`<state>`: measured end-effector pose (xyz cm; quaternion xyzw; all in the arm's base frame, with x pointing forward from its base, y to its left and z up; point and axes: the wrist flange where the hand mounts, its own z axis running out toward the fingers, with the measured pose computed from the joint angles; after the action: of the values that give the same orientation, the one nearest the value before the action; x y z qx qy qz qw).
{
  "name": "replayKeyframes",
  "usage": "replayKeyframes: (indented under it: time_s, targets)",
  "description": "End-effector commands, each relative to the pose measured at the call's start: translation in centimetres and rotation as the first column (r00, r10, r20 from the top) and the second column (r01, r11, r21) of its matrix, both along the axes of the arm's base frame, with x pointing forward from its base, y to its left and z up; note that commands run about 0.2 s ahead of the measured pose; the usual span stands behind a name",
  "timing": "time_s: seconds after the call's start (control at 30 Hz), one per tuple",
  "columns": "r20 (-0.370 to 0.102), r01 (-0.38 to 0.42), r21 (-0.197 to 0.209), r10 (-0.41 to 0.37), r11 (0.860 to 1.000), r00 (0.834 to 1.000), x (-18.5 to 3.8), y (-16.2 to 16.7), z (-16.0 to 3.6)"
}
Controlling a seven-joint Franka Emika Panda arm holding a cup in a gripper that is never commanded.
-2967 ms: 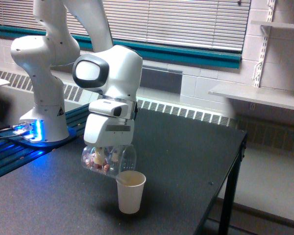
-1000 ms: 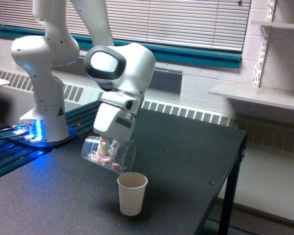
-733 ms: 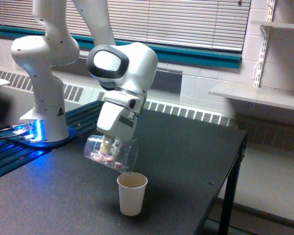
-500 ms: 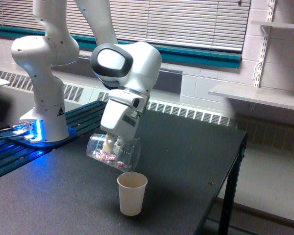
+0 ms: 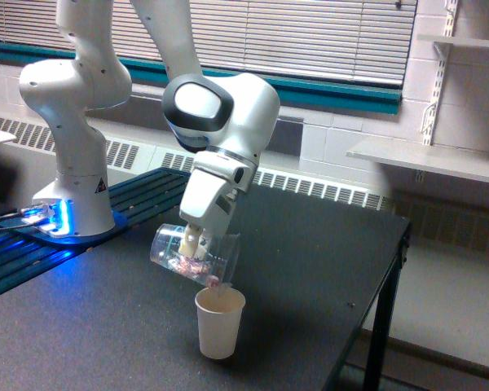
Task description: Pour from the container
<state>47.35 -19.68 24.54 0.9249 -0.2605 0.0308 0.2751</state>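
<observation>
Tilt: steeper than a second ago; clear, see-through plastic tumbler now lying near sideways, mouth angled down toward the exterior view's right.
Position: shifted a little toward the exterior view's right since then, held in the air with its lip just above the rim of the opaque white paper cup.
Contents: small pink, white and brown pieces slid from the tumbler's belly down to its lower lip; one pinkish bit right at the edge, over the cup's opening.
Claw: clamped on the tumbler's wall, fingers pale against the clear plastic; grip seemingly firm, no slip visible.
Arm: white wrist housing rolled further over than half a second ago.
Paper cup: upright on the dark table, same spot as three seconds ago, not touched by the tumbler.
Meaning for the task: pour likely just starting; first pieces probably about to drop.
Risk: mouth wider than the cup, so stray pieces could miss and land on the table.
</observation>
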Motion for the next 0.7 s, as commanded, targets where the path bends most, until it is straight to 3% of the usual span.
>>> replayKeyframes:
  time_s: [0.03, 0.4, 0.7]
  targets:
    - [-0.037, -0.048, -0.021, 0.047, 0.999, 0.998, 0.68, 0.27, 0.04]
    - [-0.043, -0.056, -0.046, 0.054, 0.997, 0.998, 1.05, -0.44, 0.95]
    - [-0.050, -0.057, -0.044, 0.055, 0.997, 0.997, 0.82, -0.68, 0.85]
